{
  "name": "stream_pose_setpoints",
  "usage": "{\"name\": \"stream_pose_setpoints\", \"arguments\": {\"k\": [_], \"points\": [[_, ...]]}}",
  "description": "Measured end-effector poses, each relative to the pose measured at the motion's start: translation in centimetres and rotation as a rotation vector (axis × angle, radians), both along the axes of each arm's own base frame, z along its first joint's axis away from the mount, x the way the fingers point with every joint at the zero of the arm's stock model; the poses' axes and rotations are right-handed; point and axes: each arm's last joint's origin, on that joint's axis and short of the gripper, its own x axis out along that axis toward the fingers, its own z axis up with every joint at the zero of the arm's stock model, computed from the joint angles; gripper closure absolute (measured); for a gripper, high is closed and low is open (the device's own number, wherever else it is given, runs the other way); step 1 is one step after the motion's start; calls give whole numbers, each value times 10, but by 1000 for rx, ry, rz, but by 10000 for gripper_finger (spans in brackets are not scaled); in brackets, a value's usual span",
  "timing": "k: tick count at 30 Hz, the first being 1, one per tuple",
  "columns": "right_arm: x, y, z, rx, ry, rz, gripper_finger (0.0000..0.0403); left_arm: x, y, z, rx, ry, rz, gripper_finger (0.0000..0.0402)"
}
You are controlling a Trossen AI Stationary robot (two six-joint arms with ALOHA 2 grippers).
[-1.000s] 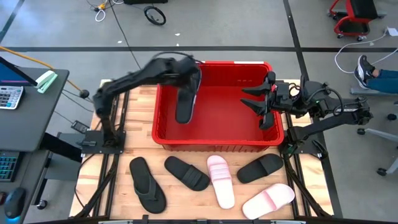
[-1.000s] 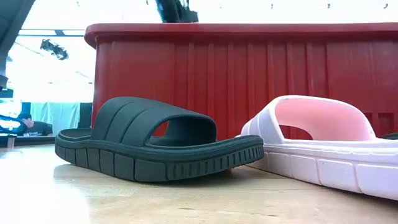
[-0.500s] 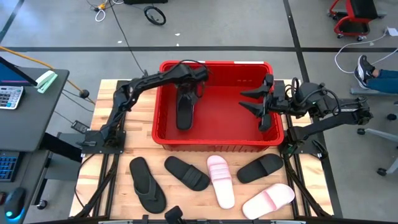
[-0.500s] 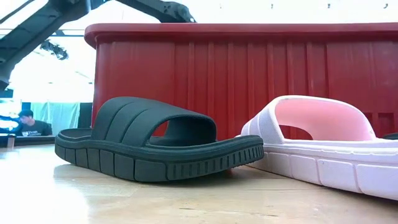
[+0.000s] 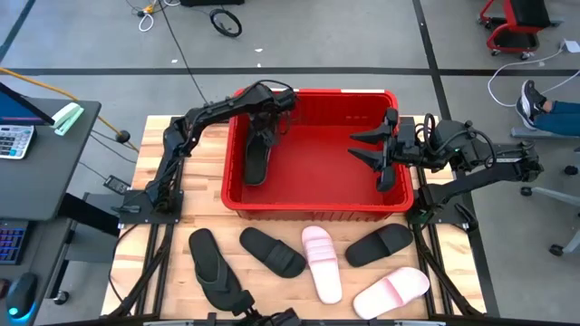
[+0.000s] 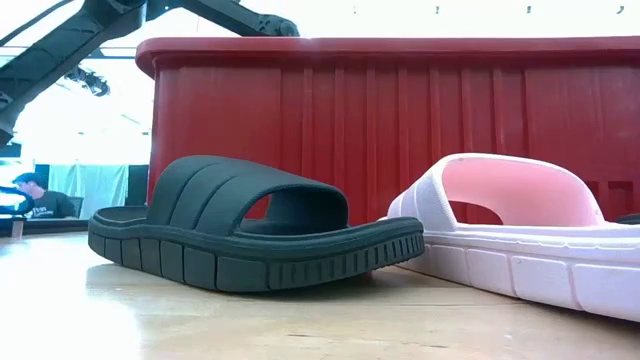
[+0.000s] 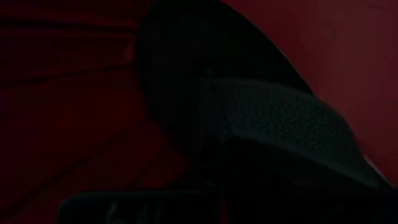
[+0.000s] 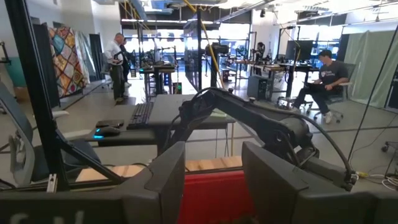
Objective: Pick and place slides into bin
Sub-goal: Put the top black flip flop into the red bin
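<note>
The red bin [image 5: 317,210] stands at the table's far middle. My left gripper [image 5: 269,120] reaches down into its left half, shut on a black thong flip-flop [image 5: 256,159] that lies along the bin's left wall. This flip-flop fills the dark left wrist view [image 7: 261,118]. My right gripper [image 5: 376,149] is open and empty over the bin's right half. On the near table lie another black flip-flop [image 5: 213,267], two black slides [image 5: 272,252] [image 5: 381,243] and two pink slides [image 5: 321,263] [image 5: 391,290]. My left gripper holds the black flip-flop at its far end [image 5: 263,136], coming from above and pointing down into the bin. The gripper itself hides the place of contact. The flip-flop stretches from the fingers toward the near wall, low in the bin; whether it rests on the floor cannot be told.
The low view shows a black slide [image 6: 250,235] and a pink slide [image 6: 520,230] before the bin's near wall [image 6: 400,110]. A desk with a keyboard [image 5: 27,145] stands left of the table. People stand and sit in the room beyond [image 8: 323,74].
My left gripper has gone down into the bin and toward its left wall with the black flip-flop. The flip-flop hung over the bin's left half and now lies lower, close along the left wall.
</note>
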Motion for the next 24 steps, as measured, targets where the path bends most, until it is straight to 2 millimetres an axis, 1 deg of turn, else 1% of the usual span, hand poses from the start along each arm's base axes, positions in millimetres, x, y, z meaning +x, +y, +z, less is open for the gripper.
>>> {"name": "stream_pose_setpoints", "arguments": {"k": [3, 6, 12, 14, 17, 21, 24], "points": [[0, 0, 0, 0, 0, 0, 238, 0, 1, 0, -20, -17, 3, 395], [0, 0, 0, 0, 0, 0, 238, 2, 2, -5, -36, -34, 21, 387], [0, 0, 0, 2, 0, 0, 238, 11, 4, -34, -102, 20, 18, 395], [0, 0, 0, 2, 0, 0, 238, 13, 4, -41, -96, 40, 21, 397], [0, 0, 0, 6, -1, 0, 238, 13, 5, -44, -72, 72, 21, 392], [0, 0, 0, 27, -4, 2, 238, 7, 7, -44, -93, 108, 27, 385], [0, 0, 0, 27, -4, 2, 238, 6, 9, -44, -99, 116, -8, 384]]}}
